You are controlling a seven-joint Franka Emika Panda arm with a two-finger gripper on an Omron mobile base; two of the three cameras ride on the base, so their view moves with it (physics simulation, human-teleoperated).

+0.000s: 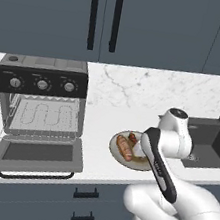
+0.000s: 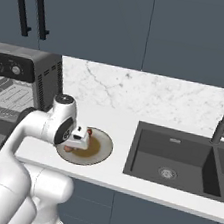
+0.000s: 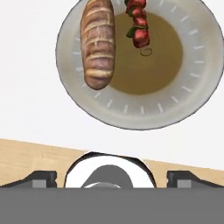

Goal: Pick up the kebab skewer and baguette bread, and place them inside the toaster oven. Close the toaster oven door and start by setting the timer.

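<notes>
**Hand view: the hand hangs over the plate, both foods untouched**

Hand view looks straight down on the plate (image 3: pixel 192 94), and the baguette bread (image 3: pixel 97 43) lies along its left side with the kebab skewer (image 3: pixel 138 27) just beside it, apart from the loaf. The hand (image 3: pixel 112 178) hovers above the plate's near edge, its two dark finger tips (image 3: pixel 41 178) spread wide with nothing between them. From the left base view, the plate (image 1: pixel 116 152) sits on the white surface (image 1: pixel 104 126) between the toaster oven (image 1: pixel 40 101) and the sink (image 1: pixel 213 139). The toaster oven door (image 1: pixel 37 154) is folded down flat, the wire rack showing inside. In the right base view the hand (image 2: pixel 81 137) hangs low over the plate's left edge.
</notes>
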